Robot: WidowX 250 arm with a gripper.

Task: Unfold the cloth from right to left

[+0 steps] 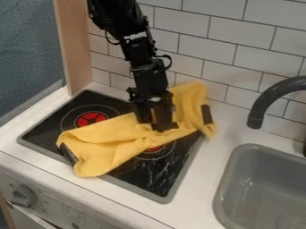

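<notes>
The black gripper (156,124) hangs down over the middle of the stove, at the upper edge of the yellow cloth's central part. The yellow cloth (110,142) lies rumpled across the stove, from the front left up to the tiled wall at the back right. Its right part bends upward behind and to the right of the gripper. Dark strips show at its left end and near its right edge. Part of the cloth is hidden behind the gripper, and whether it is held cannot be made out.
Under the cloth is a black stovetop (156,178) with red burner marks. A grey sink (239,167) with a dark curved faucet (272,94) stands at the right. White tiles (203,47) rise behind, a wooden panel (74,44) at the left. A knob (23,196) is on the front.
</notes>
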